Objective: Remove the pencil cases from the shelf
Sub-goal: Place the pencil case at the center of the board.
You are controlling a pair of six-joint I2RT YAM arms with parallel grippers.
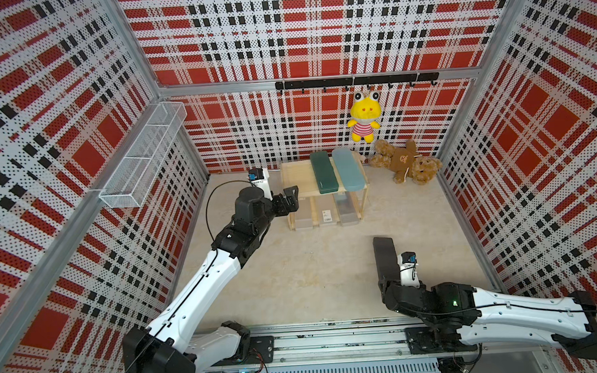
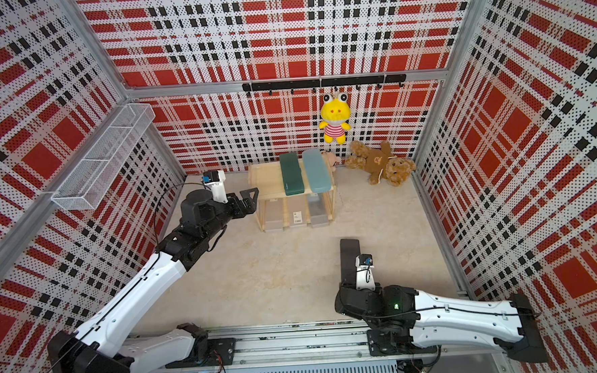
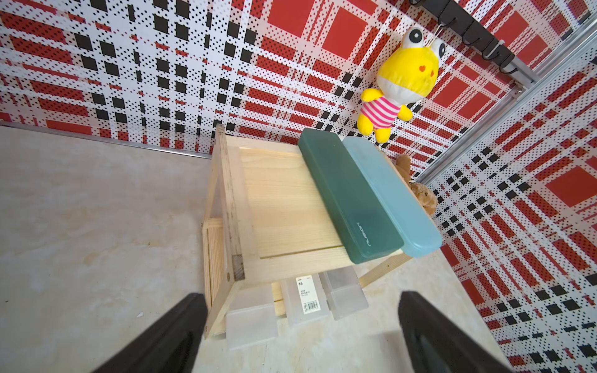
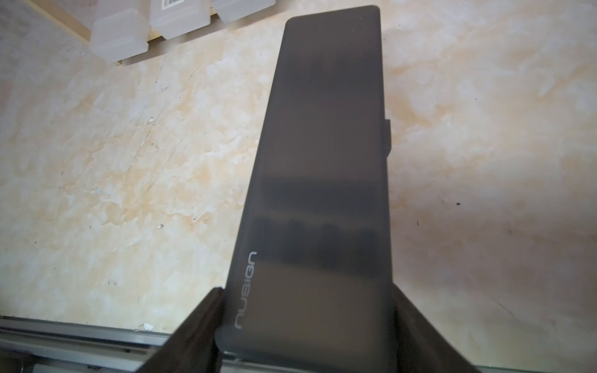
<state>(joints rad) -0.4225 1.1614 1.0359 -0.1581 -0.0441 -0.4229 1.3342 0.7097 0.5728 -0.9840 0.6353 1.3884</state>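
- Both top views are bright and evenly lit, the light probably from overhead. Shadows are faint.
- Wide-angle distortion shows there: the wall posts (image 1: 134,45) splay outward at 11 and 1 o'clock.
- The shelf (image 1: 302,180) shades its lower tier, so that tier looks dim.
- In the right wrist view the black pencil case (image 4: 323,161) is soft with a dull sheen, and a grey shadow lies on the table (image 4: 484,258) beside it.
- In the left wrist view the left gripper (image 3: 300,326) is blurred, while the shelf is sharp.

You see only the ends of the three frosted cases (image 1: 328,218); the upper board of the shelf (image 1: 296,180) hides the rest.
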